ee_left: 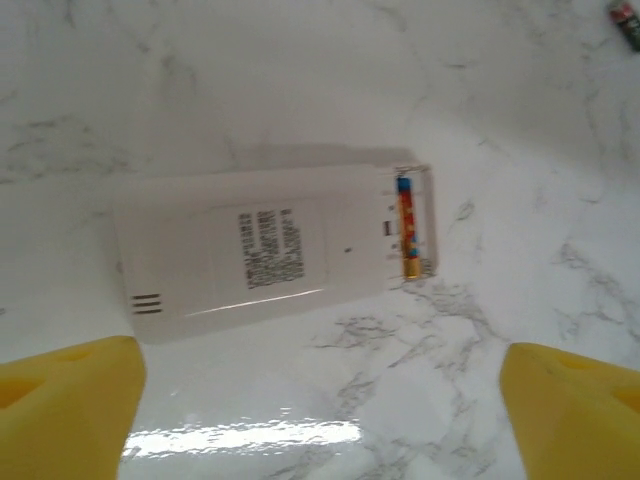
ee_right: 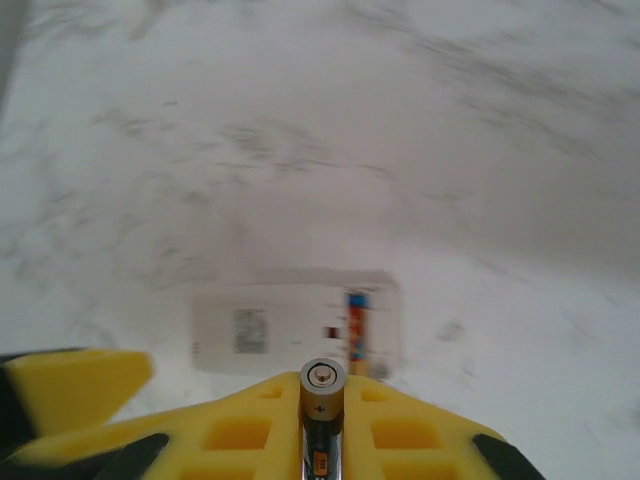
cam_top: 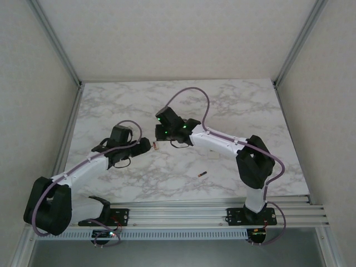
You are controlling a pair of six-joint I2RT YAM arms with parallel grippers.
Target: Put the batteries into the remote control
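One battery (ee_left: 406, 228) sits in the open compartment at one end of the remote (ee_left: 260, 255). It is multicoloured, with blue at one tip and gold at the other, and lies across the remote's width. The remote is white and lies back-up and flat on the marble table (ee_left: 300, 70), with a printed label near the middle of its back.

Right pincer (ee_right: 323, 400) is narrow, its yellow fingers (ee_right: 410, 430) clamped on a second battery (ee_right: 322, 378). This held battery points end-on at the right wrist camera, so its round metal cap shows, and its body runs down between the pads. It is up in the air above the remote and not touching it — the remote is small in the right wrist view, with the seated battery visible in its compartment.

Left pincer (ee_left: 322, 385) is wide and holds nothing; its two yellow fingertips (ee_left: 65, 410) sit at the lower corners of the left wrist view. It hovers over the remote without touching it.

A loose battery (cam_top: 202, 175) lies on the table, well apart from both pincers, toward the near edge. A dark battery end — cut off by the frame — shows at the top-right corner of the left wrist view; I cannot tell if it is the same one.
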